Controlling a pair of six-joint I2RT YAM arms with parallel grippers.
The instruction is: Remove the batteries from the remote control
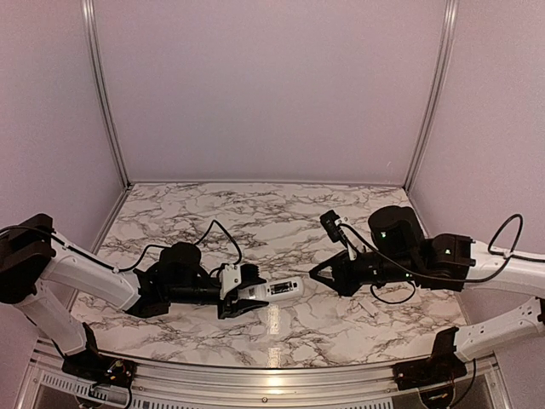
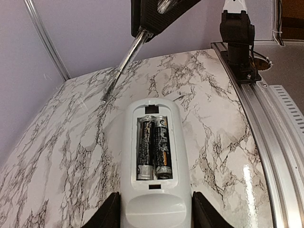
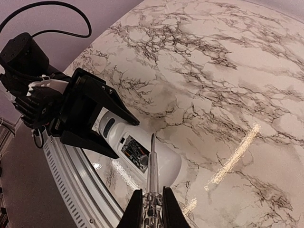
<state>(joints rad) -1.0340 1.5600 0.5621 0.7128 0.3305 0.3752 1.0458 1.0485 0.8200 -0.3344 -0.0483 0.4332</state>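
place: robot lab cell | cues: aluminium frame (image 1: 104, 94), plain walls (image 1: 272, 85), marble-print tabletop (image 1: 281, 213)

walls (image 1: 272, 85): plain lilac; table (image 1: 255, 204): glossy marble pattern; corner posts (image 1: 106, 94): aluminium

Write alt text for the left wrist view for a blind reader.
A slim white plastic remote control, its compartment open on two small dark cylindrical batteries side by side, sits clamped in the left gripper at the bottom edge. Above, the right gripper holds a thin grey stick angled down over the marble-patterned table, its tip apart from the remote.
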